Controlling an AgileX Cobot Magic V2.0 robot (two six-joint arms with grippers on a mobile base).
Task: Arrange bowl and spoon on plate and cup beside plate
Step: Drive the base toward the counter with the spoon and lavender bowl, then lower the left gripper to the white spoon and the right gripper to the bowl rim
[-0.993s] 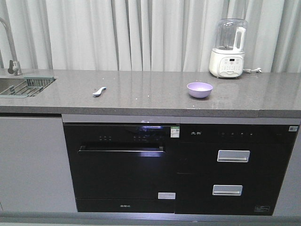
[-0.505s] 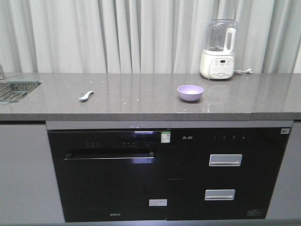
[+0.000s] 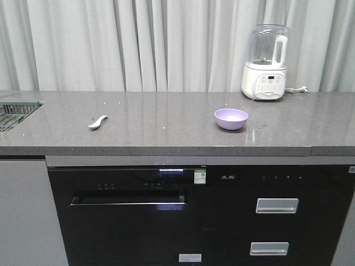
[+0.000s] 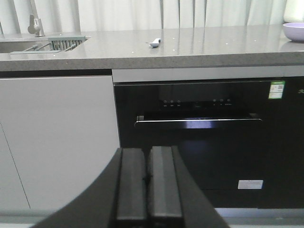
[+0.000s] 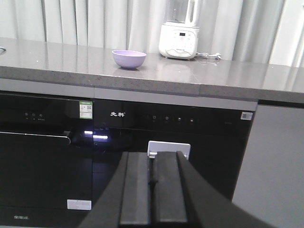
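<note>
Front view: the lavender bowl [image 3: 231, 118] sits empty on the countertop [image 3: 166, 136], with the spoon [image 3: 98, 122] well apart at its nine o'clock and a blender [image 3: 266, 64] at one o'clock. No plate or cup shows (both may need hunting for).

Left wrist view: the left gripper [image 4: 147, 156] is clenched on nothing, low before the cabinets; rising carelessly, it could strike the counter edge.

Right wrist view: the right gripper [image 5: 152, 159] is likewise pressed closed and empty, the bowl at eleven o'clock.

On my left wrist camera the bowl [image 4: 295, 31] is sliced by the right edge, and the spoon [image 4: 155, 42] is small but plain to make out. My right wrist camera crops the blender [image 5: 179, 35] at the top.
</note>
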